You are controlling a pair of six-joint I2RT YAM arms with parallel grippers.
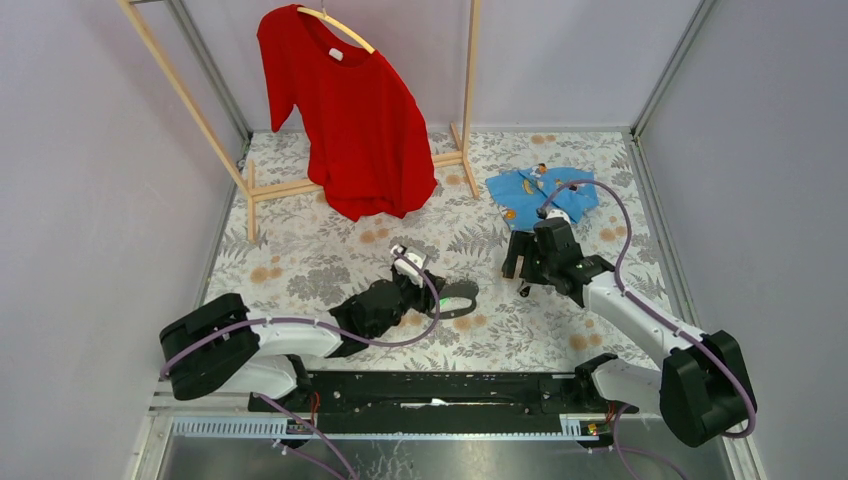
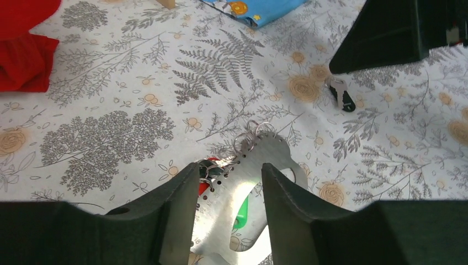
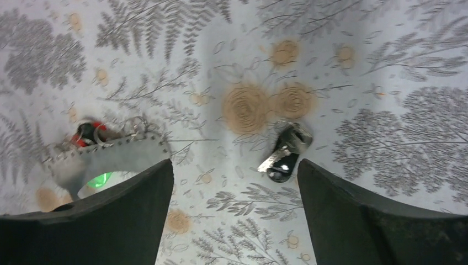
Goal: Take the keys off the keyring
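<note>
The keyring (image 2: pixel 259 163) hides most of the green key (image 2: pixel 241 212).

no readable text, labels, numbers anywhere

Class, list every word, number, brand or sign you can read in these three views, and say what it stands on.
No text can be read in any view.
The white tag at the neck of the red shirt: too small to read.
The blue cloth: printed pictures only, no legible letters.
</note>
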